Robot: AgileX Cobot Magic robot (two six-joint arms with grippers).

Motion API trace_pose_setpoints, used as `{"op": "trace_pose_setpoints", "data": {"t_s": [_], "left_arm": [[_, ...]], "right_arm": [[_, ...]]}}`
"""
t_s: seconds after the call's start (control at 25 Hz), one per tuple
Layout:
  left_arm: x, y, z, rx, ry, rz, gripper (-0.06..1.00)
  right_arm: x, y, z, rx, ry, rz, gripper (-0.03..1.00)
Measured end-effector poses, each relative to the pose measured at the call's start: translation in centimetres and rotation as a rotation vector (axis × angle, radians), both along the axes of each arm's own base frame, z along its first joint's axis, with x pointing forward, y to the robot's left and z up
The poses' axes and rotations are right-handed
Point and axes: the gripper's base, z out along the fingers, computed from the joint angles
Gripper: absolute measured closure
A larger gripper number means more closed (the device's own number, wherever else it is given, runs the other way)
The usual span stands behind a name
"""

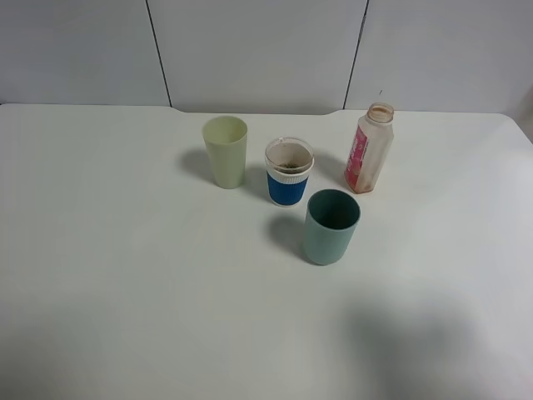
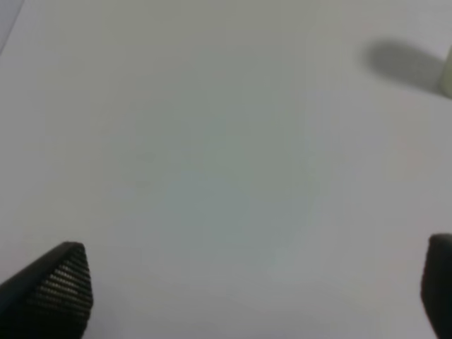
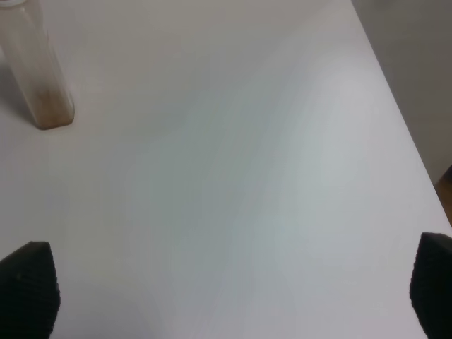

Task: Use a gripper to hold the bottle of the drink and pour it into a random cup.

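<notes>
The bottle of the drink point(image 1: 368, 148) stands upright and uncapped at the back right of the white table, with a pink-red label and brown residue at its base. It also shows in the right wrist view point(image 3: 35, 70). The cup point(image 1: 288, 172), white with a blue band, stands left of it with brown residue inside. Neither gripper shows in the exterior high view. My left gripper point(image 2: 258, 289) is open over bare table. My right gripper point(image 3: 233, 293) is open and empty, well apart from the bottle.
A pale yellow-green tumbler point(image 1: 226, 151) stands left of the cup; its edge shows in the left wrist view point(image 2: 446, 74). A teal cup point(image 1: 331, 226) stands in front of the cup. The table's right edge point(image 3: 395, 106) shows in the right wrist view.
</notes>
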Motion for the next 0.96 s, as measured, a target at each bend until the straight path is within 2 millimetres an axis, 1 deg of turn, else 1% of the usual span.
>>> {"op": "trace_pose_setpoints", "data": {"t_s": [0.96], "left_arm": [[0.00, 0.00, 0.00, 0.000, 0.000, 0.000, 0.02]], "right_arm": [[0.00, 0.00, 0.00, 0.000, 0.000, 0.000, -0.03]]}}
